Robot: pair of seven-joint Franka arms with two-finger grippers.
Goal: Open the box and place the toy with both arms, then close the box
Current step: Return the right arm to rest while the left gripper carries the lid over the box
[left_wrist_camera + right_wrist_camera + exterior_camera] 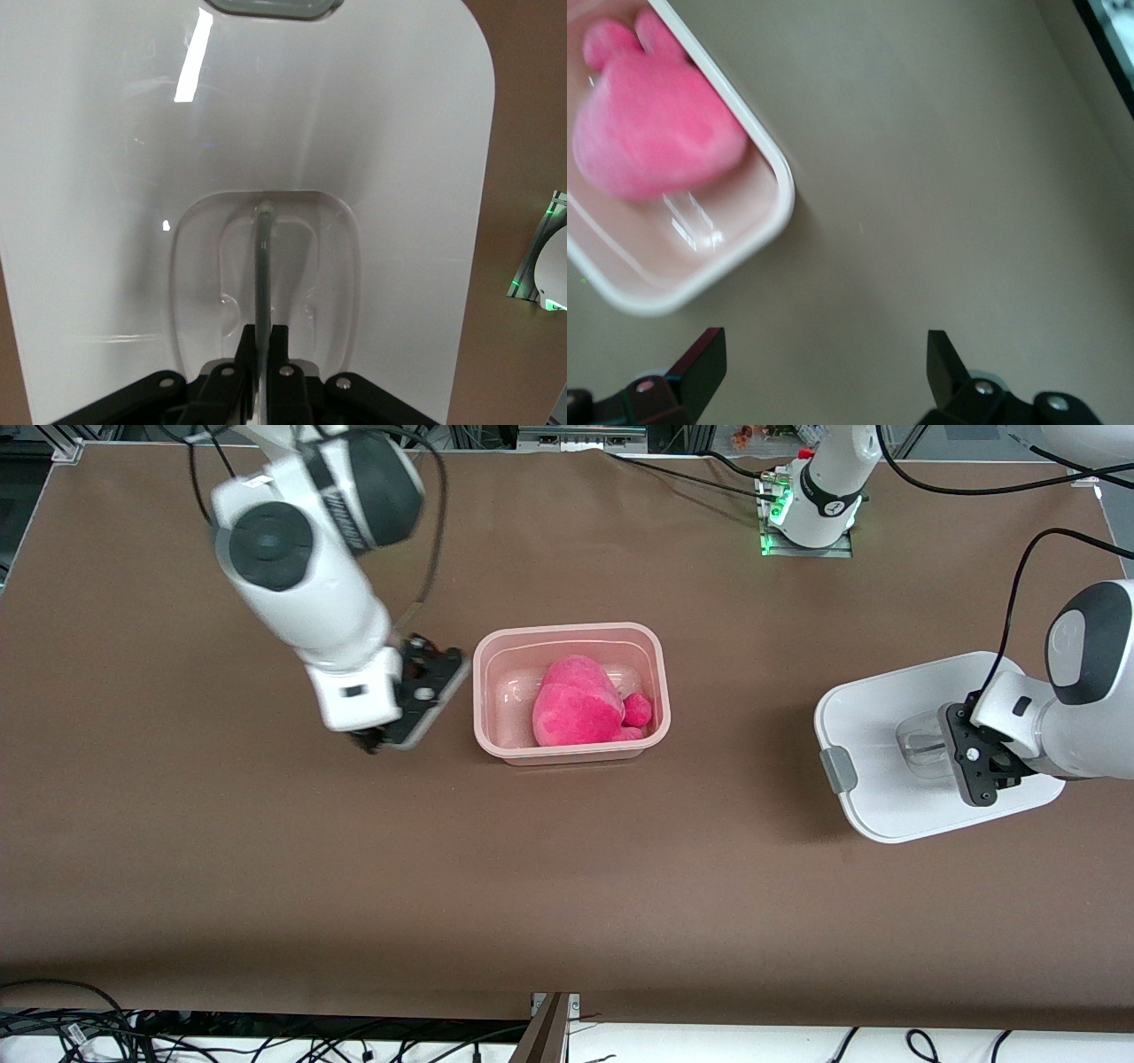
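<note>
The box (571, 693) stands open mid-worktop (567, 886) with the toy (580, 701) already inside it, lying toward the left arm's end of the tub. The lid (886, 735) sits well apart from the box, at the left arm's end of the worktop.

The left gripper (974, 757) has its fingers (244, 354) closed on the lid's clear centre handle (263, 266). Treat the lid as light, stiff and smooth; a thin handle held at one point may let it swing, so keep it level. The centre handle is the correct hold; the grey clip (837, 769) is not.

The right gripper (390, 731) hovers over bare worktop beside the box, fingers (700, 363) spread wide and empty. The tub appears light and likely to slide, so you may need to steady its wall when you press the lid home. The toy is soft and will compress.
</note>
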